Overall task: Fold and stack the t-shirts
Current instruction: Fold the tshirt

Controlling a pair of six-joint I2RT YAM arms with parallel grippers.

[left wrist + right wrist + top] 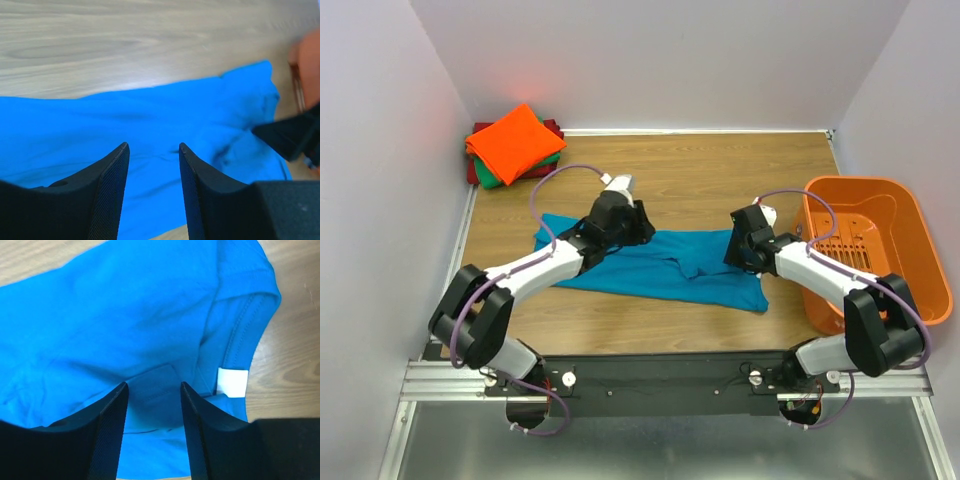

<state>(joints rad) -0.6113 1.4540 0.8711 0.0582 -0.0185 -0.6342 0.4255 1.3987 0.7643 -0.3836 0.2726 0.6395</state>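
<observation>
The teal t-shirt [660,268] lay on the table [720,170] under the left hand [153,146] and right hand [152,385], both open and empty. Only the right wrist camera showed its blank white tag [232,382].

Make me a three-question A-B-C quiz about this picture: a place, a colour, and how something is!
1. Where is the orange basket? A far left; B right side; C middle.
2. What colour tops the folded pile? A orange; B white; C black.
3. The left end effector is: A shut on the basket; B open over the blue shirt; C out of sight.
Answers: B, it sits at the right edge; A, an orange shirt lies uppermost; B, its jaws stand apart, nothing between.
</observation>
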